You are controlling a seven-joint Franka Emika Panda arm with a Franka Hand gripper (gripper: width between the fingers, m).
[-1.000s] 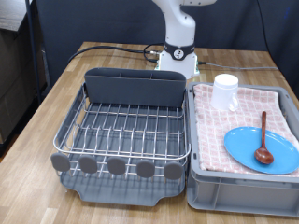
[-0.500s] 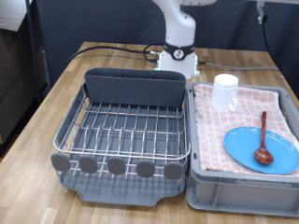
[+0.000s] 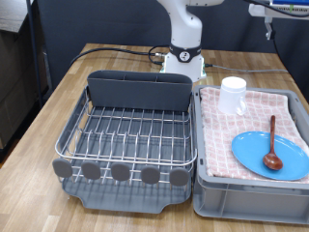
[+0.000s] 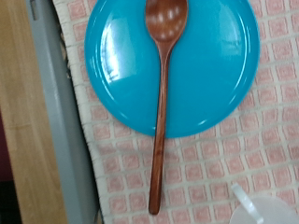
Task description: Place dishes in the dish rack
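Observation:
A round light-blue plate (image 3: pixel 249 150) lies on the pink-checked cloth in the grey crate (image 3: pixel 208 193) at the exterior view's right. A dark reddish-brown wooden spoon (image 3: pixel 271 140) lies across it, its bowl on the plate. A small white mug (image 3: pixel 233 94) stands upside down at the crate's far end. The silver wire dish rack (image 3: pixel 130 135) stands empty at the left. Part of the robot's hand (image 3: pixel 282 10) shows at the top right edge, high above the crate; one of its fingers shows. The wrist view looks down on the plate (image 4: pixel 210 75), the spoon (image 4: pixel 161 121) and the mug's upturned base.
The rack has a grey cutlery bin (image 3: pixel 140 92) at its far side and round grey discs (image 3: pixel 119 172) along its near edge. The robot base (image 3: pixel 182 58) and black cables lie behind on the wooden table (image 3: pixel 58 97). The crate's rim (image 4: pixel 56 112) shows in the wrist view.
The robot's hand has come into the exterior view at the top right edge, moving down. The dishes and the rack have not moved.

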